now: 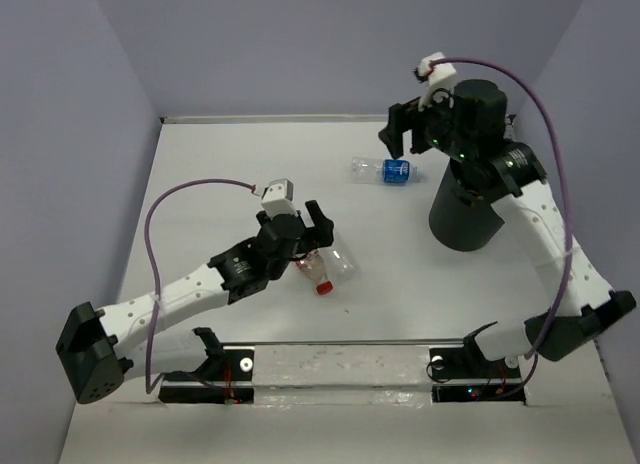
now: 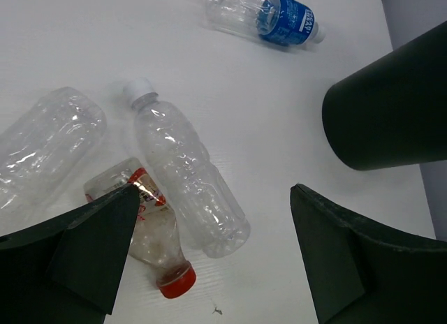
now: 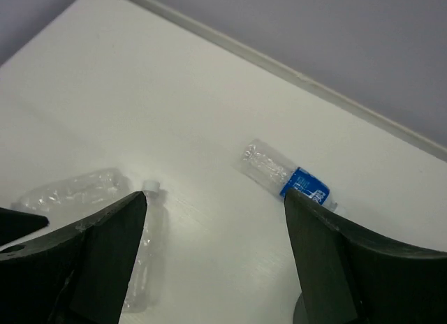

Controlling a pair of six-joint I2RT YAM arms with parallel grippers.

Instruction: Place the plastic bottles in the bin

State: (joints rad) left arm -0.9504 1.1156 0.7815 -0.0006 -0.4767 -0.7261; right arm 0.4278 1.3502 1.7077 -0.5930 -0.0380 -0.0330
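My left gripper (image 1: pixel 312 229) is open and hovers over a cluster of bottles lying on the white table. In the left wrist view (image 2: pixel 216 268) its jaws stand wide over a clear white-capped bottle (image 2: pixel 185 177), a red-capped bottle (image 2: pixel 157 244) and a third clear bottle (image 2: pixel 49 142). The red cap shows in the top view (image 1: pixel 324 286). A blue-labelled bottle (image 1: pixel 385 170) lies alone farther back (image 2: pixel 276 17) (image 3: pixel 283 174). The black bin (image 1: pixel 465 224) (image 2: pixel 391 107) stands at the right. My right gripper (image 1: pixel 398 139) (image 3: pixel 223 268) is open and empty, high beside the bin.
Grey walls close in the table at the back and both sides. The right arm reaches up around and over the bin. The white-capped bottle (image 3: pixel 143 247) and the blue-labelled one (image 3: pixel 70 188) show by the right gripper's fingers, far below.
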